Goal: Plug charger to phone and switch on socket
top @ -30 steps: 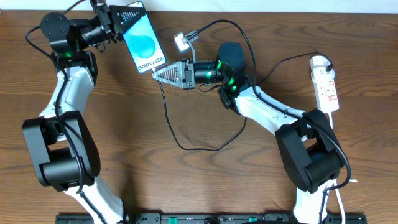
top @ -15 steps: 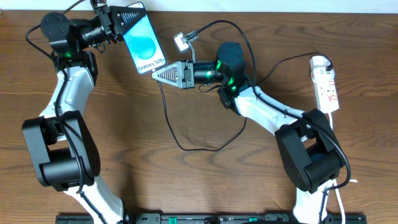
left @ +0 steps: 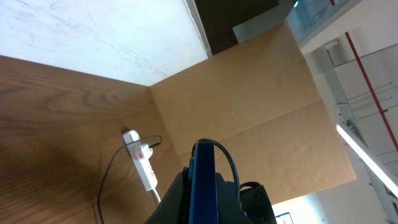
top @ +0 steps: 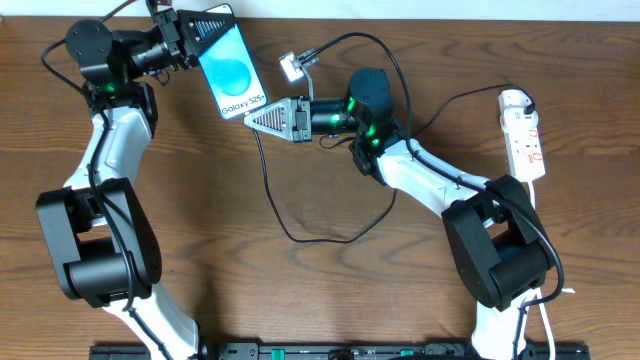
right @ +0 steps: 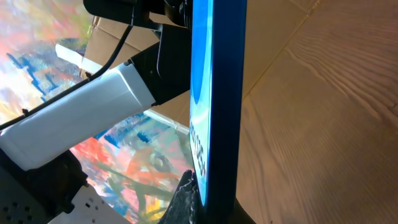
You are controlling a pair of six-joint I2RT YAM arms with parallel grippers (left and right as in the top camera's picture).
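Note:
The phone, blue screen up, hangs tilted above the table's far left, and my left gripper is shut on its upper end. In the left wrist view the phone shows edge-on between the left gripper's fingers. My right gripper is shut at the phone's lower end, where the charger's thin black cable starts; its tip is hidden. The right wrist view shows the phone's edge right at that gripper. The white socket lies at the far right; its switch state is too small to read.
A small pale camera with a dark cable attached is mounted on the right arm. The charger's cable loops across the middle of the wooden table. A black cable runs to the socket's end. Brown board stands at the table's left and right sides.

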